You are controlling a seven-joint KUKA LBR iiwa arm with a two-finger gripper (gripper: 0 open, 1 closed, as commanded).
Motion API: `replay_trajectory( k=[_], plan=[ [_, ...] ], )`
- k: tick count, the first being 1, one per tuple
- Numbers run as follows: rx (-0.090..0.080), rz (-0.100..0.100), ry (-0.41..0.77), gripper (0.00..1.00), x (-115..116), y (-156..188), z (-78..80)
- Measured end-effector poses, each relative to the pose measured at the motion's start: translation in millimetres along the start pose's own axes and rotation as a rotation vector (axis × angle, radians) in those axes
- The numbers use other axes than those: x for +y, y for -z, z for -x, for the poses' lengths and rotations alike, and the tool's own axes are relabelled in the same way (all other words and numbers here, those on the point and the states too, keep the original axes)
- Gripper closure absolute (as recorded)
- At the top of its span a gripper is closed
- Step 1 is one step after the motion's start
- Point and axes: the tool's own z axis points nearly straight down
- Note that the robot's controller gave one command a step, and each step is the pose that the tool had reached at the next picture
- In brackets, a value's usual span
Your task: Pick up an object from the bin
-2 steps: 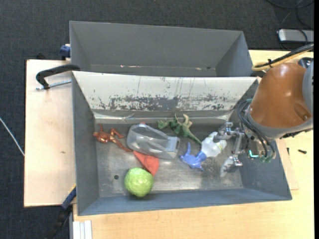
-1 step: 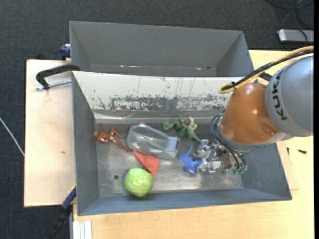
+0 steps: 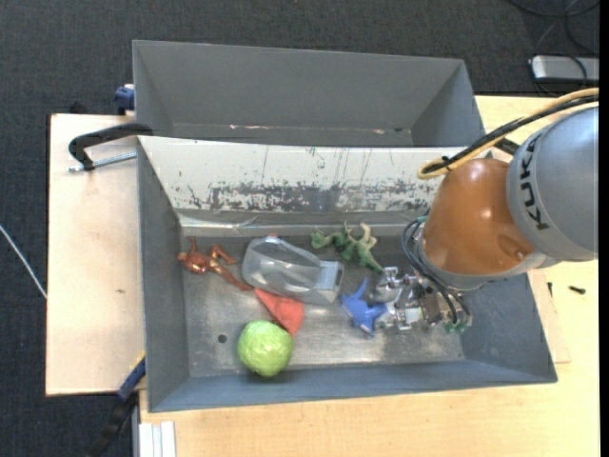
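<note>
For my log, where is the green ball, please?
In the camera view the green ball lies by the bin's front wall, left of centre, beside the red piece.

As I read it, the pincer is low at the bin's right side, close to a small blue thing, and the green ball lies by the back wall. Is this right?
One point is wrong: the camera view shows the green ball by the front wall. The pincer is low at the right, close to the small blue thing.

We saw a dark, speckled carpet [image 3: 285, 3] spreading out on every side. Black cables [image 3: 555, 6] curled across it at the upper right, and a thin white wire [image 3: 24, 260] ran near its left edge.
</note>
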Motion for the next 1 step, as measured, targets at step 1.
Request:
replay_trajectory(
  k=[1],
  plan=[
    [0.003, -0.001, 0.031, 1.00, -0.8, 133.1, 18.3]
  ],
)
